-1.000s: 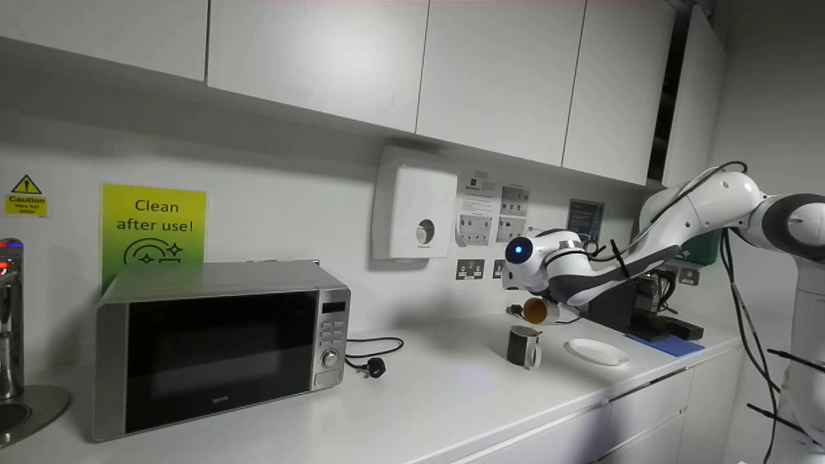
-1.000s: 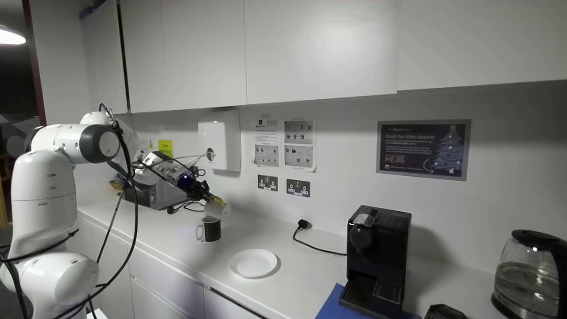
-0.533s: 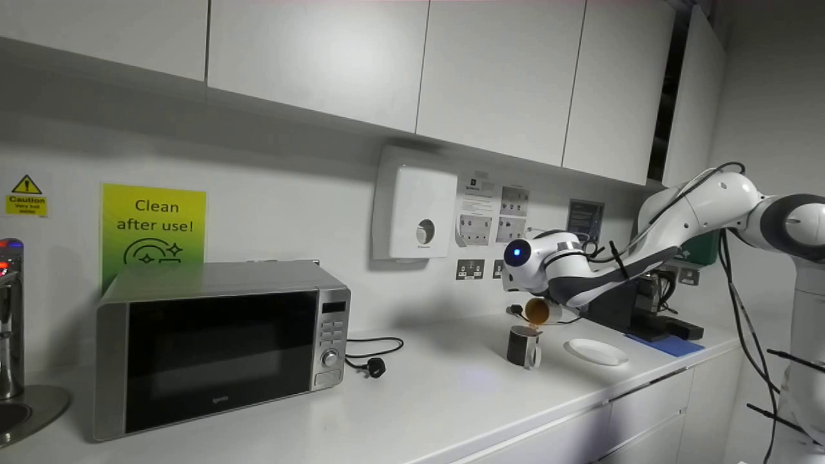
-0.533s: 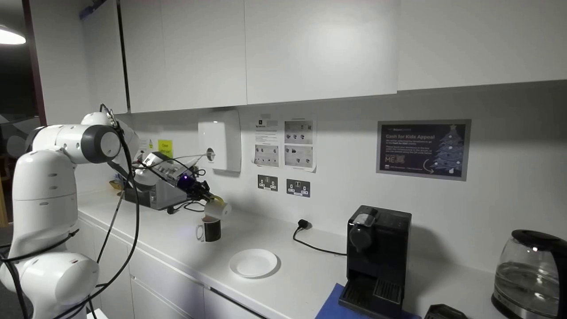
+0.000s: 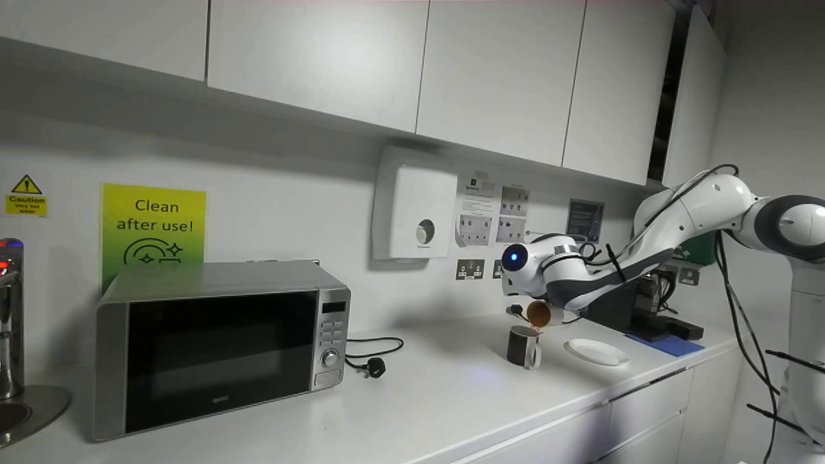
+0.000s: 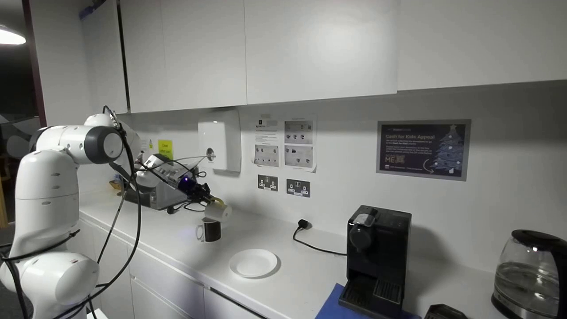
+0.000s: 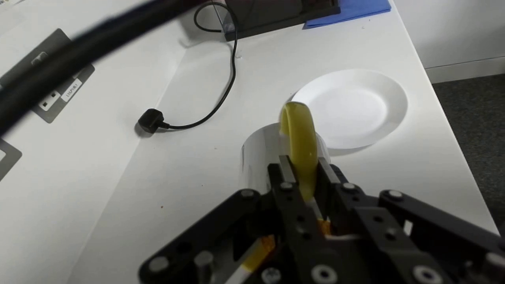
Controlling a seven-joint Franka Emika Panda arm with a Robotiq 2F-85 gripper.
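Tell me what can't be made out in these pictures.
Fill level in the dark mug: too small to tell in both exterior views.
Mouth of the tilted mug: mostly behind the gripper in the wrist view.
Glass jug: cut off by the right edge of an exterior view.
Tap: cut off by the left edge of an exterior view.
Smaller lines on the poster: too blurred in an exterior view.

Jug (image 6: pixel 522 279) cropped, near cable (image 7: pixel 79 56) blurred; white mug (image 7: pixel 258 154) partly behind claw (image 7: pixel 305 170)
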